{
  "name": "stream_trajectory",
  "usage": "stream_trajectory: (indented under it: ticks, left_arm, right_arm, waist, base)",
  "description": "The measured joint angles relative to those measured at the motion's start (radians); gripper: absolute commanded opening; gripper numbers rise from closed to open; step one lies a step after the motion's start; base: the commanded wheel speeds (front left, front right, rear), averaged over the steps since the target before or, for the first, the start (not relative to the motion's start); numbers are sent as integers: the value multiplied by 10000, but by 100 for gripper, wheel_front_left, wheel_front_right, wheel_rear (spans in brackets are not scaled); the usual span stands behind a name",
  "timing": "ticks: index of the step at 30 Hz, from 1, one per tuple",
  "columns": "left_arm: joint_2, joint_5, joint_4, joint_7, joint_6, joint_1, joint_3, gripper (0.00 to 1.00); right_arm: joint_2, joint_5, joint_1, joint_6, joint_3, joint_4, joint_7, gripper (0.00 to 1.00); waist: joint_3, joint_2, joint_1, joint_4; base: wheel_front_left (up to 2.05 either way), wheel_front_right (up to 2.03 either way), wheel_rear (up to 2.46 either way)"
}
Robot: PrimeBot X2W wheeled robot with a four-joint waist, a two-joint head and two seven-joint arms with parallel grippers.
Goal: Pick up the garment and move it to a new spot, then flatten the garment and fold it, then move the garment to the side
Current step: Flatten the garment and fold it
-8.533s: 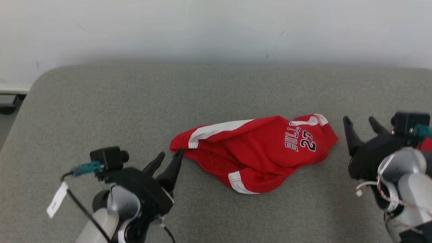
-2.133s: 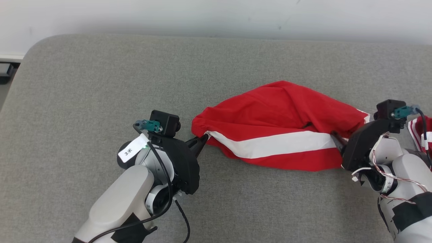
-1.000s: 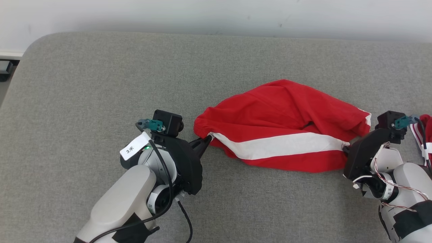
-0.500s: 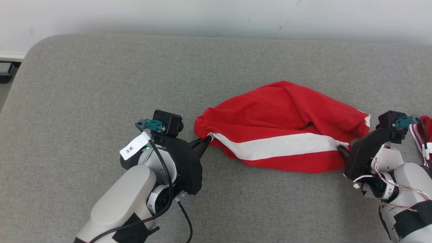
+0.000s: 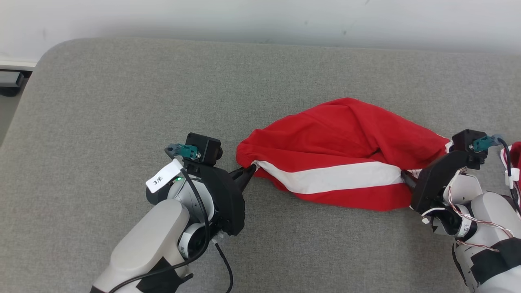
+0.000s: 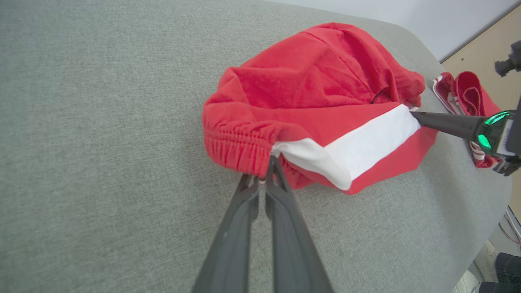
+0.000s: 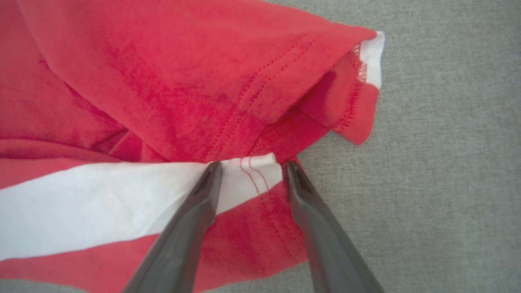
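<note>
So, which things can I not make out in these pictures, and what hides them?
- The second red cloth: head view, cut off by the right edge and partly behind the right arm.
- One tip of the right gripper: head view, behind its own dark body.
- Underside of the red garment: all views, pressed on the grey cushion.
- How much waistband the left gripper pinches: left wrist view, covered by its shut fingers.

Looked like bare test room: grey fabric pad, plain white wall behind pad, wood floor beside pad.
</note>
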Motion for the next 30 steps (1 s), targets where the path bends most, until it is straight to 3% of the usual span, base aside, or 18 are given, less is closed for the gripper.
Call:
stream_trajectory:
  ticks: [3,6,7,9,16,22,28,30]
  left_arm:
    - [-21,-10,0,8,0,0,-8,0]
    - [-40,-31,0,10,0,0,-12,0]
    - [-42,-31,2,12,0,0,-13,0]
    - [-38,-31,4,12,0,0,-12,0]
    - [-2,-29,19,-240,196,-17,153,0]
    - [-54,50,-303,-1302,441,-812,786,0]
    - [-23,104,-677,-1733,372,-923,838,0]
    - [61,6,-855,-1597,54,-840,708,0]
  right_arm:
    - [12,0,-2,0,8,40,0,47]
    - [8,0,-2,0,8,88,0,31]
    - [10,0,-3,0,10,90,0,16]
    - [10,0,-4,0,17,92,0,0]
    - [31,0,-267,0,-17,56,-405,0]
    - [75,-10,-1051,-10,-385,-545,-1505,0]
    - [113,-10,-1095,4,-552,-1383,-2399,0]
    - [115,-8,-1044,65,-560,-1685,-2546,0]
  waist:
    - [2,0,-1,42]
    - [4,0,0,84]
    - [4,0,0,96]
    - [0,0,0,113]
    - [-86,0,0,89]
    - [-306,0,0,-25]
    - [-560,0,-1,-123]
    - [-653,0,-1,-156]
  base:
    - [0,0,0]
    - [0,0,0]
    - [0,0,0]
    - [0,0,0]
    - [0,0,0]
    - [0,0,0]
    - [0,0,0]
    - [0,0,0]
